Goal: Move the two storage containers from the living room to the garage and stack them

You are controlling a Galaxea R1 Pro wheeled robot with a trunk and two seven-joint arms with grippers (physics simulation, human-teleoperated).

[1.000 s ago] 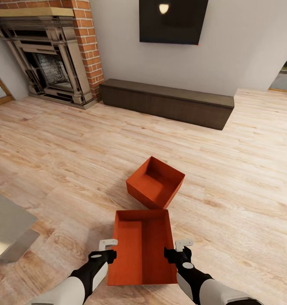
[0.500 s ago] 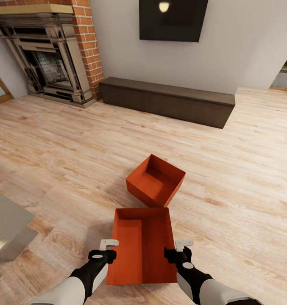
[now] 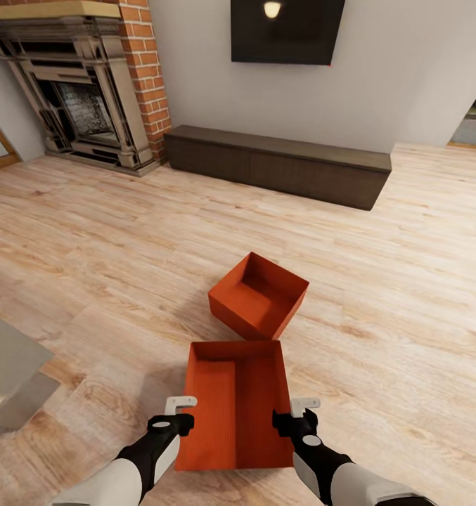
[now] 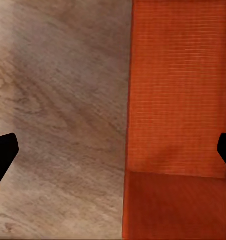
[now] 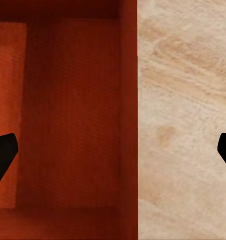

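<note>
Slightly, the whole scene has slid up since the earlier frame, a camera shift; both arms sit as before. Left claw (image 3: pixel 181 410) and right claw (image 3: pixel 297 414) are both spread wide, each straddling a long wall of the near storage container (image 3: pixel 234 404) on the pale wood floor (image 3: pixel 90 267), one finger inside, one outside, gripping nothing. Beyond the claws, the second storage container (image 3: pixel 259 295) sits skewed, nearly touching the first. Uneven closing could twist the bin or knock it into its neighbour.
</note>
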